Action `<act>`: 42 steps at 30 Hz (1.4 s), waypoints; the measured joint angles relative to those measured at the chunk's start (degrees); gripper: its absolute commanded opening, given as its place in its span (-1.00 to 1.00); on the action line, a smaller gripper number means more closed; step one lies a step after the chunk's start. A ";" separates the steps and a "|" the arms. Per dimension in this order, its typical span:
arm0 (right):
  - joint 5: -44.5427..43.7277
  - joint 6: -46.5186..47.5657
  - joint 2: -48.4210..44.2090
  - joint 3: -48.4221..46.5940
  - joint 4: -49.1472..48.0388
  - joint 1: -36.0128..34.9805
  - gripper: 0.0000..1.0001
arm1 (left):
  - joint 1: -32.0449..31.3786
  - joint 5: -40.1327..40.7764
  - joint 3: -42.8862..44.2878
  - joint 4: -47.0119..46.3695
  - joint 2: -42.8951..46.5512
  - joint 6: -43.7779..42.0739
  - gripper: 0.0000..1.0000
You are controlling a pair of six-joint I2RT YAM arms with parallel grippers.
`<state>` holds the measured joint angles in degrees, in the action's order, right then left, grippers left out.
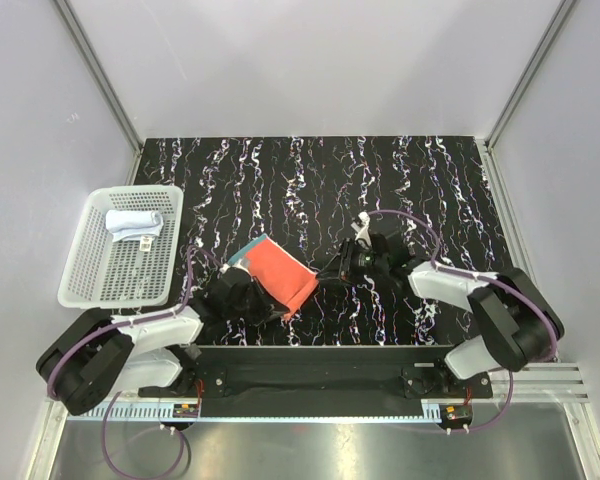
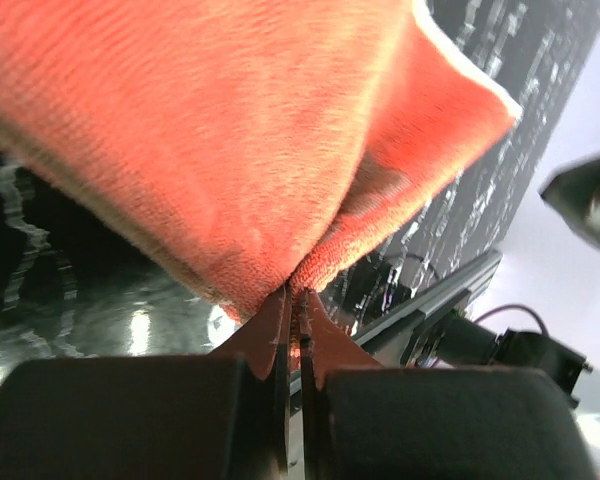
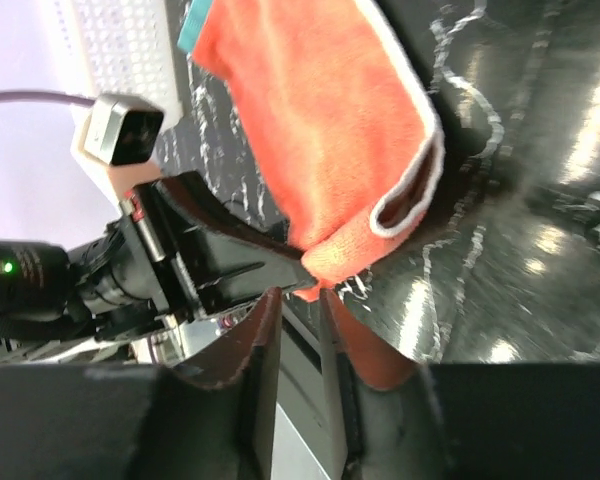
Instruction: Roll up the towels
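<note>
The orange towel (image 2: pixel 230 130) is caught at its hem by the left jaws, which are pressed together on it with no gap showing. The cloth fans up and away from their tips, above the dark marbled table (image 2: pixel 70 290). That pinch probably anchors one end so the cloth can be pulled taut for rolling. The right jaws stand with a narrow gap, and a folded corner (image 3: pixel 345 250) of the same towel sits right at their tips. Whether they pinch it I cannot tell. That arm seems to be taking the far corner so it can turn the cloth over. Well off to the left of the left jaws, the pale towel (image 1: pixel 133 222) lies bundled, seemingly rolled, in the white basket (image 1: pixel 130 270).
</note>
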<state>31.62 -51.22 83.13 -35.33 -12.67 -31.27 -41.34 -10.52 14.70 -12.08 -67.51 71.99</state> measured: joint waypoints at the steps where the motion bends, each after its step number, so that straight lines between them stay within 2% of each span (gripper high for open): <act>1: 0.46 -0.42 1.05 0.00 -1.55 -0.61 -0.53 | 0.52 -0.22 0.02 0.72 -0.02 0.44 -1.00; 2: 0.87 -0.94 2.10 0.02 -2.97 -1.16 -0.63 | 0.87 -0.44 0.02 1.14 -0.07 0.76 -1.00; 4: 1.27 -1.81 4.04 0.07 -5.99 -2.01 -0.66 | 1.88 -1.38 0.02 1.92 -0.35 1.60 -1.00; 15: 3.50 -4.81 14.08 0.31 -18.25 -3.26 -0.67 | 5.11 -7.08 0.66 -1.53 -6.27 3.54 -1.00; 23: 3.61 -6.32 22.97 0.24 -25.07 -3.17 -0.72 | 6.82 -9.33 0.70 -1.60 -6.82 3.17 -1.00; 25: 4.11 -7.02 24.83 0.22 -27.52 -2.82 -0.73 | 7.15 -9.79 0.72 -1.49 -6.82 2.75 -0.88; 26: 4.57 -7.43 25.62 0.22 -28.72 -2.47 -0.73 | 7.26 -9.90 0.83 -1.27 -6.80 2.34 -0.62; 30: 5.77 -8.59 27.12 0.33 -31.50 -0.17 -0.74 | 7.26 -9.29 4.48 4.94 -5.95 -2.89 0.00; 31: 5.77 -8.61 27.26 0.33 -31.76 0.35 -0.73 | 7.15 -8.37 6.08 7.61 -5.22 -4.63 0.07; 37: 5.55 -8.61 27.82 0.33 -32.00 1.22 -0.74 | 4.79 4.44 18.99 26.40 -0.28 -16.68 0.16; 42: 5.55 -8.63 28.22 0.33 -32.11 1.22 -0.74 | -4.94 18.08 29.31 36.22 1.86 -26.49 0.16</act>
<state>37.17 -59.86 111.35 -35.00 -44.77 -30.04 -46.28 7.55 44.01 24.14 -65.65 45.50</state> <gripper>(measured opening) 0.132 0.580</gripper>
